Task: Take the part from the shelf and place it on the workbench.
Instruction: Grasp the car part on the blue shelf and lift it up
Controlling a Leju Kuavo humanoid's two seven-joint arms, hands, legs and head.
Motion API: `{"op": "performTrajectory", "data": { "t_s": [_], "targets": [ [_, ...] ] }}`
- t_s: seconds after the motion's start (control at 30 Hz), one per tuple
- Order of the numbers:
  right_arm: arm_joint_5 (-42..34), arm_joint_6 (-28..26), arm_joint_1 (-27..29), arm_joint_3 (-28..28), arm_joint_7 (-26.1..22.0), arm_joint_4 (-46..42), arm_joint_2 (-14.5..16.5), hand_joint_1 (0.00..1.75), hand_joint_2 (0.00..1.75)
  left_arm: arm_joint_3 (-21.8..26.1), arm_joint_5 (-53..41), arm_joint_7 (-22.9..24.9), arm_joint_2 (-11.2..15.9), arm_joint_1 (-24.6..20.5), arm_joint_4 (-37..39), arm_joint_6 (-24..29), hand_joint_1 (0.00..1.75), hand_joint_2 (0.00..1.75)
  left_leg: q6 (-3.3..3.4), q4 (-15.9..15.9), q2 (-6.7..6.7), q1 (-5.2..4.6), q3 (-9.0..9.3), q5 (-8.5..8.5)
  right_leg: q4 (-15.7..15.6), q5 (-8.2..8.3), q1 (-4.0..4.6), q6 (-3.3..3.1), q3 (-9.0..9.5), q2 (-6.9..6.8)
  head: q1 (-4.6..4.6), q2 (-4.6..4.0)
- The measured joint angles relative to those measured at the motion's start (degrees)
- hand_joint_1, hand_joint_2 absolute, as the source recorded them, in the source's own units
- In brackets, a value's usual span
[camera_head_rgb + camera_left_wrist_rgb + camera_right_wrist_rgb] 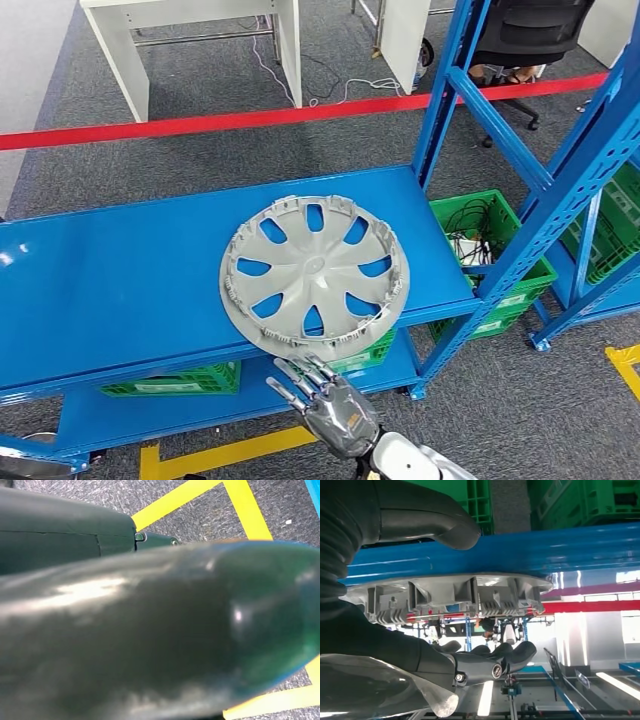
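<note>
A grey hubcap [313, 275] lies flat on the blue shelf [113, 290], its near rim jutting a little over the front edge. My right hand [332, 405] is just below and in front of that rim, fingers spread and holding nothing. In the right wrist view the hubcap's rim [452, 592] runs between the thumb [433, 522] and the fingers [497, 657] of my right hand [376, 640], with a gap on each side. A dark finger of my left hand [75, 530] shows over grey carpet; its grip is hidden by a blurred dark shape.
Green crates [490, 250] [173, 380] sit on the shelf's lower level. Blue uprights and braces [528, 200] rise at the right. A red line [226, 122] crosses the carpet behind, with a white desk [128, 50] beyond. Yellow floor tape [219, 455] lies near my feet.
</note>
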Motion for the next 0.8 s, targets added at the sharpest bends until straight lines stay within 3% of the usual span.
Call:
{"op": "performTrajectory", "data": {
  "t_s": [0.8],
  "targets": [
    [3.7, 0.0, -1.7, 0.2, 5.7, 0.4, 1.4, 0.00, 1.75, -0.1, -0.1, 0.0, 0.0, 0.1, 0.0, -0.3, 0.00, 0.00, 0.00, 0.0, 0.00, 0.00, 0.00, 0.01, 0.0, 0.00, 0.00, 0.00, 0.00, 0.00, 0.00, 0.00]
  ]
}}
